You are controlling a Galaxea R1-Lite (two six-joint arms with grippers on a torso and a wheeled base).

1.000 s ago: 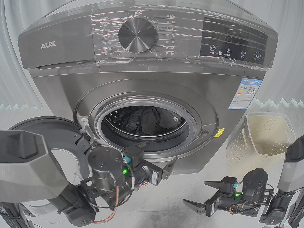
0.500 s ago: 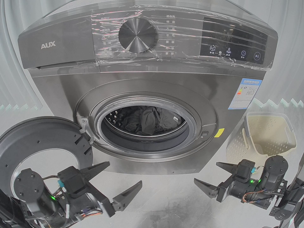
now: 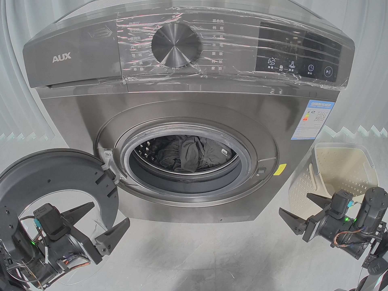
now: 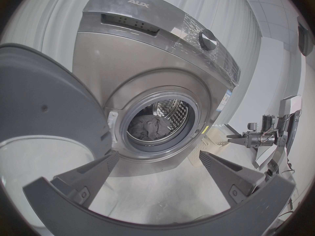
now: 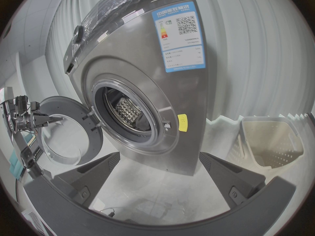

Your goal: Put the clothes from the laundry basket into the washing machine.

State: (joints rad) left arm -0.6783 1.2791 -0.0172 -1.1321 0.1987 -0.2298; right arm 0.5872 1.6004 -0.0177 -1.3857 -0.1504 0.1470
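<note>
Nearest, low over the pale grey floor (image 3: 210,251), the left gripper (image 3: 109,215) hangs with its two dark fingers spread wide and nothing between them. It sits just in front of the washing machine's round grey door (image 3: 52,170), which is swung fully open on its hinge at the left of the porthole. In the left wrist view the same gripper (image 4: 157,154) frames the drum opening between its parted fingers.

On the other side, the right gripper (image 3: 295,203) is also wide open and empty, held just in front of the cream perforated plastic laundry basket (image 3: 343,145). The basket stands on the floor beside the machine's right front corner, upright so that its mouth faces up, with its dotted inner walls in plain sight.

Behind both stands the silver-grey front-loading washing machine (image 3: 182,102), with film over its round metal dial (image 3: 175,45). The dark grey and black clothes (image 3: 186,152) lie bunched inside the steel drum, behind the open porthole ring.

Farthest back hangs a pleated white curtain (image 3: 363,29).
</note>
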